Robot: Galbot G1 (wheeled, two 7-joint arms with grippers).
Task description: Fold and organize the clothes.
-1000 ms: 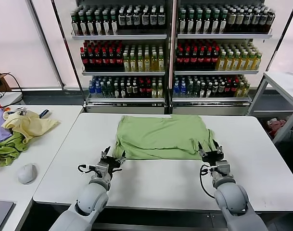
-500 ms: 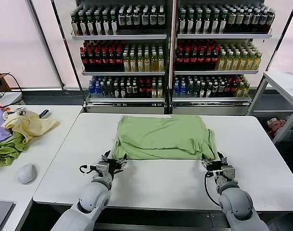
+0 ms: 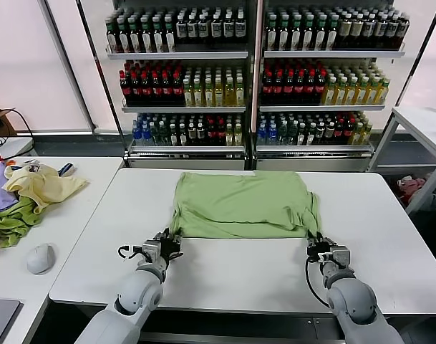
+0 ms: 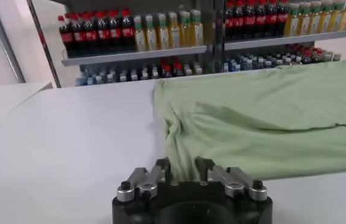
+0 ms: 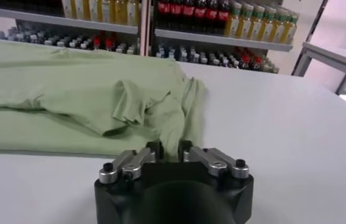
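Note:
The light green shirt (image 3: pixel 243 204) lies flat on the white table (image 3: pixel 232 269), folded to a rectangle, its graphic hidden. My left gripper (image 3: pixel 170 242) sits at the shirt's near left corner. In the left wrist view (image 4: pixel 183 170) its fingers stand on either side of a bunch of the green fabric (image 4: pixel 270 115), closing on it. My right gripper (image 3: pixel 316 245) sits at the near right corner. In the right wrist view (image 5: pixel 169 151) its fingers are closing on the hem of the shirt (image 5: pixel 69 91) beside a folded sleeve.
A heap of pale yellow, purple and darker green garments (image 3: pixel 24 193) lies on the left table, with a white rounded object (image 3: pixel 40 258) in front. Bottle shelves (image 3: pixel 253 79) stand behind the table. A white side table (image 3: pixel 425 122) stands at the right.
Both grippers have lowered onto the shirt's near edge and their fingers have narrowed from wide open and are closing on the fabric. The shirt has not shifted.

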